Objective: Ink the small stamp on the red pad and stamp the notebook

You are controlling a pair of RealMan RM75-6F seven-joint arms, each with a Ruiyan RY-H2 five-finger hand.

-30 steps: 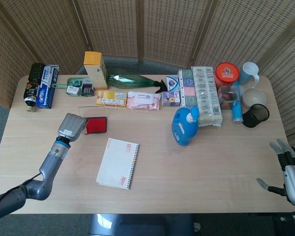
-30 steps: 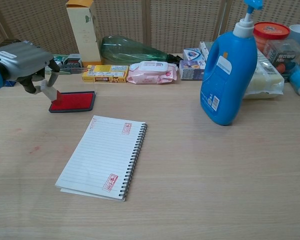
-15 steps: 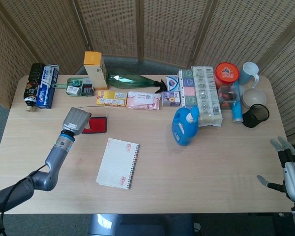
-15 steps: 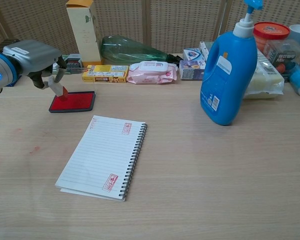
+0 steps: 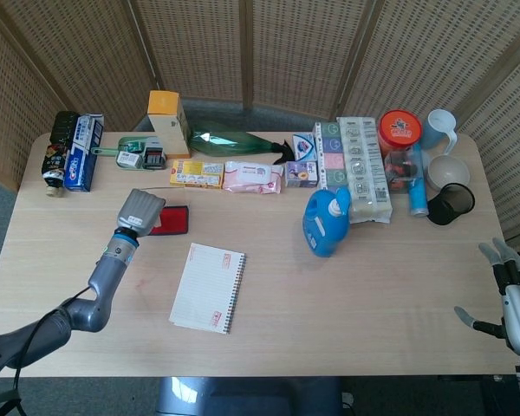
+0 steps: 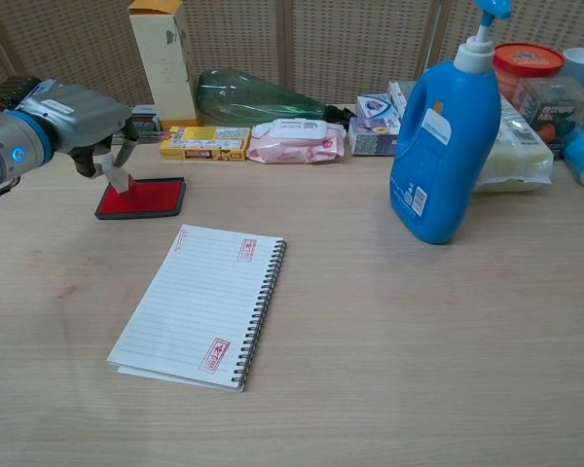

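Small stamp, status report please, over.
Left hand holds the small stamp on the red pad. Right hand open, idle. Notebook unobstructed, three marks on it.

Left hand (image 5: 142,211) hovers over red pad (image 5: 170,221), beside notebook (image 5: 207,287).

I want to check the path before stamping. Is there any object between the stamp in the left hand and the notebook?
Nothing visible. The left hand holds the small stamp over the red pad; only bare table lies between it and the notebook.
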